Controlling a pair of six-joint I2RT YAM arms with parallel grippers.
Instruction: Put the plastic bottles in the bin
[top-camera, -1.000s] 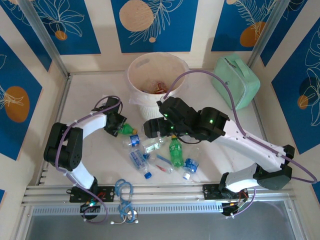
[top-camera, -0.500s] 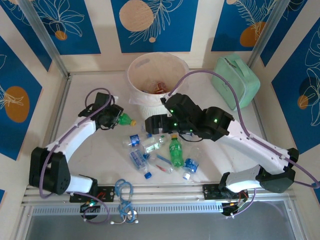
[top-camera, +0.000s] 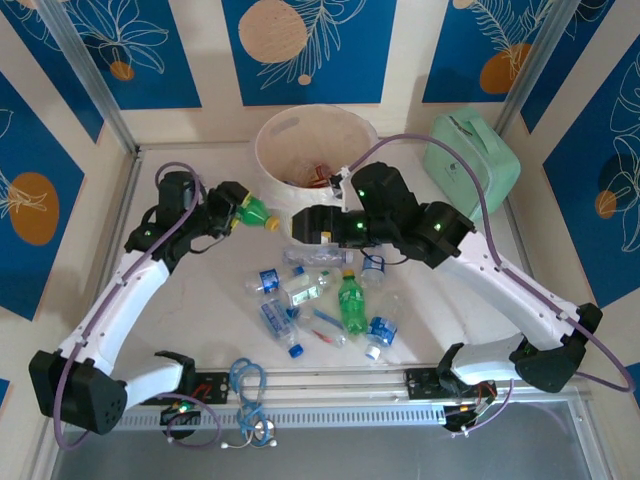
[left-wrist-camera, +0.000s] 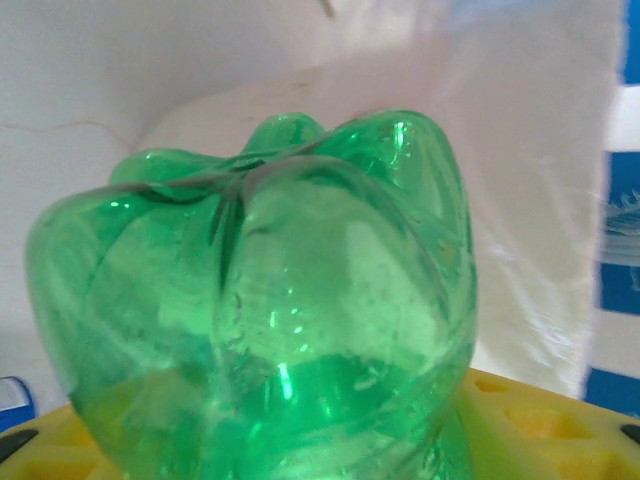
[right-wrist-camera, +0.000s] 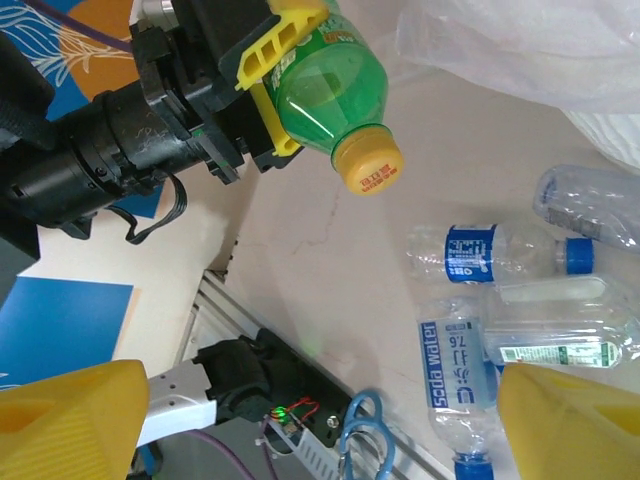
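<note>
Nearest us, the loose bottles (top-camera: 305, 290) lie scattered on the worktop (top-camera: 200, 310), most of them clear with blue labels and one green among them; just above that cluster our right tool (top-camera: 305, 228) hangs with its yellow fingers (right-wrist-camera: 70, 415) spread wide and nothing between them; beside it our left tool (top-camera: 228, 208) is clamped round the body of a green bottle (top-camera: 252, 212), held clear of the worktop, orange-yellow cap pointing right; farther back stands the bin (top-camera: 275, 140) with something red-orange inside; the mint green case (top-camera: 475, 165) sits to its right.
</note>
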